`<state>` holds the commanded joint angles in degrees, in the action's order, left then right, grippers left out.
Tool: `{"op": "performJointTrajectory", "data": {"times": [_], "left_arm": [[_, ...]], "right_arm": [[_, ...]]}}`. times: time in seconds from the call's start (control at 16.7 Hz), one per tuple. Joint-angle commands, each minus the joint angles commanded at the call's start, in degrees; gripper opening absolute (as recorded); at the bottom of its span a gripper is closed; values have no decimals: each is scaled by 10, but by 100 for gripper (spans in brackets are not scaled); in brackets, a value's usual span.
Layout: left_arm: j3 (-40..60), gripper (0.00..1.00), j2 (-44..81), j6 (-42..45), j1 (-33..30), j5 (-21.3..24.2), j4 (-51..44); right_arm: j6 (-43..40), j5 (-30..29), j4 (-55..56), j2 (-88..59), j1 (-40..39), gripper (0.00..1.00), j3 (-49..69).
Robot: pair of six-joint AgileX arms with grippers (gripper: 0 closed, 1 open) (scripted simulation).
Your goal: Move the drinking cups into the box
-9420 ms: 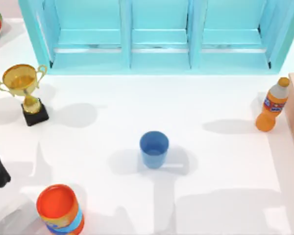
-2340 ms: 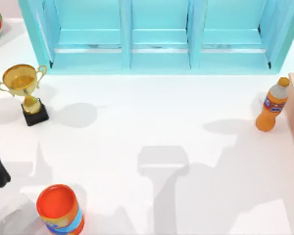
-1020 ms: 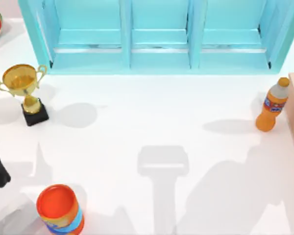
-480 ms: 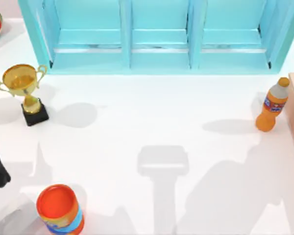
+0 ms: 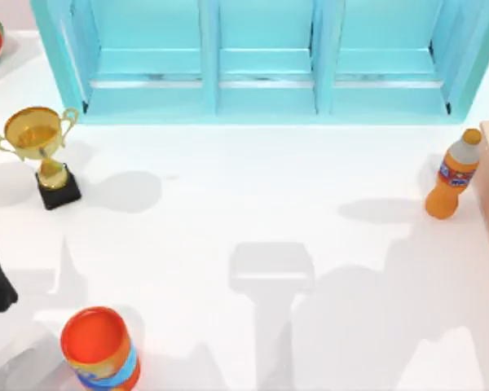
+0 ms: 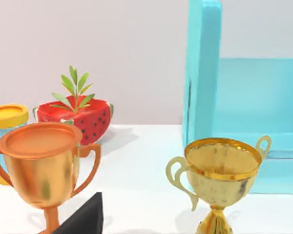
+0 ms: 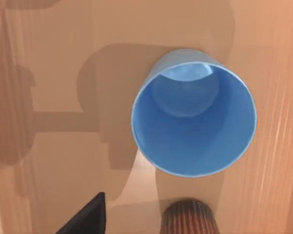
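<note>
Inside the box [image 7: 49, 73], the blue cup [image 7: 194, 112] stands under the right hand.

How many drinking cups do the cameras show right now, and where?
2. The blue cup stands upright on the tan floor of the box, seen from the right wrist. The brown cup is beside it, cut off at the frame edge.

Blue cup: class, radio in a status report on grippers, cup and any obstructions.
Blue cup upright inside the box. Brown cup beside it, at the frame edge. Gripper fingers can't be read. Orange bottle stands next to the box wall.
</note>
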<state>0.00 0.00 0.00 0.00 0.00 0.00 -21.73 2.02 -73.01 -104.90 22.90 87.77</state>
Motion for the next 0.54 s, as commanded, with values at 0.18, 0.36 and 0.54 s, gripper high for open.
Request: {"op": "performJointTrajectory", "data": {"times": [0.18, 0.36, 0.54], "left_arm": [[0, 100, 0, 0, 0, 0, 0], [0, 100, 0, 0, 0, 0, 0], [0, 100, 0, 0, 0, 0, 0]], "right_arm": [[-1, -1, -81, -3, 1, 100, 85], [-2, -1, -148, -3, 0, 100, 152], [-2, -1, -166, -3, 0, 100, 170]]}}
